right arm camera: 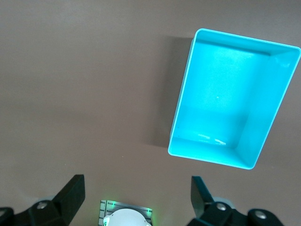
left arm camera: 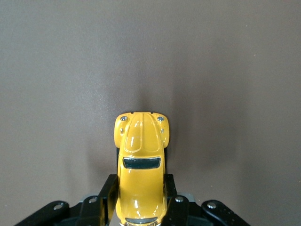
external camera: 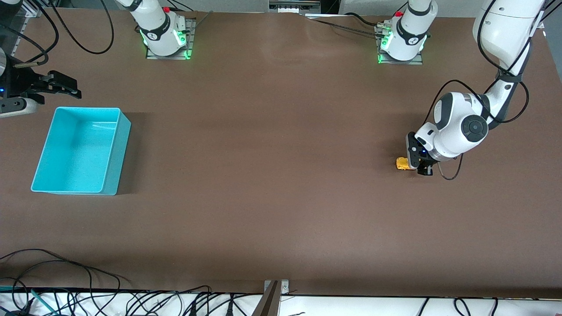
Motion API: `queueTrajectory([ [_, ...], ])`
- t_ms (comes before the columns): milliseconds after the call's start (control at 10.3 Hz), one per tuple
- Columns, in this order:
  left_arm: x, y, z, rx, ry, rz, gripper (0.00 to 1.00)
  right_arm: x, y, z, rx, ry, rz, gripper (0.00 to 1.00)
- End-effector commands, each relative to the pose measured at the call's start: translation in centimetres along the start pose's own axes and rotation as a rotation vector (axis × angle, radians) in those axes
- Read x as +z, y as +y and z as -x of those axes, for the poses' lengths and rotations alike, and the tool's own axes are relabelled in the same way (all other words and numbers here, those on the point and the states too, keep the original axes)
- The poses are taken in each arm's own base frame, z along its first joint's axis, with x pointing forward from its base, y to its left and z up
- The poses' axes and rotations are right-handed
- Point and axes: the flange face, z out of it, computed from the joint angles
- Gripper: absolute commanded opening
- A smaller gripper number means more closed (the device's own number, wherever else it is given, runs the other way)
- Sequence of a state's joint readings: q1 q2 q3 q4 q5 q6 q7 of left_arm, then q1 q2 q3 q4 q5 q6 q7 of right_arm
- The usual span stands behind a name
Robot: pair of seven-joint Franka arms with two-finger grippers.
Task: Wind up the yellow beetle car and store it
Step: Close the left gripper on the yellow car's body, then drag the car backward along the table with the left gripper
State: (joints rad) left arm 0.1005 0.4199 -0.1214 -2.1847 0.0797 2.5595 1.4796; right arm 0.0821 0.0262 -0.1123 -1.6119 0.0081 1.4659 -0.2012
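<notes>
Yellow beetle car [left arm camera: 140, 165] in lowered left hand [left arm camera: 140, 200]

I am working in a robotics lab test cell. Two white Franka arms stand on metal base plates [external camera: 168, 53] bolted to a large brown table [external camera: 272, 175], with green status lights at each base. Loose black cables [external camera: 66, 272] trail along the table edge nearest the front camera and loop over the arms. Aluminium framing [external camera: 19, 26] shows at the right arm's corner. A turquoise plastic bin [external camera: 112, 175] serves as a test prop.
</notes>
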Motion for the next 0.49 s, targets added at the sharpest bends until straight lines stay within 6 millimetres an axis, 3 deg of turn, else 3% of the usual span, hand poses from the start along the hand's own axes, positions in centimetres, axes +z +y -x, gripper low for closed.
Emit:
queueTrajectory([
  [0, 2.0, 0.6, 0.4, 0.052, -0.006, 0.030, 0.07, -0.1, -0.8, 0.3, -0.023, -0.030, -0.026, 1.00],
  [292, 2.2, 0.2, 3.3, 0.088, -0.002, 0.031, 0.05, -0.5, -0.9, 0.9, -0.035, -0.044, -0.028, 1.00],
  [390, 2.7, -0.4, 5.1, 0.095, 0.004, 0.031, 0.05, -0.4, -0.9, 1.0, -0.035, -0.057, -0.031, 1.00],
])
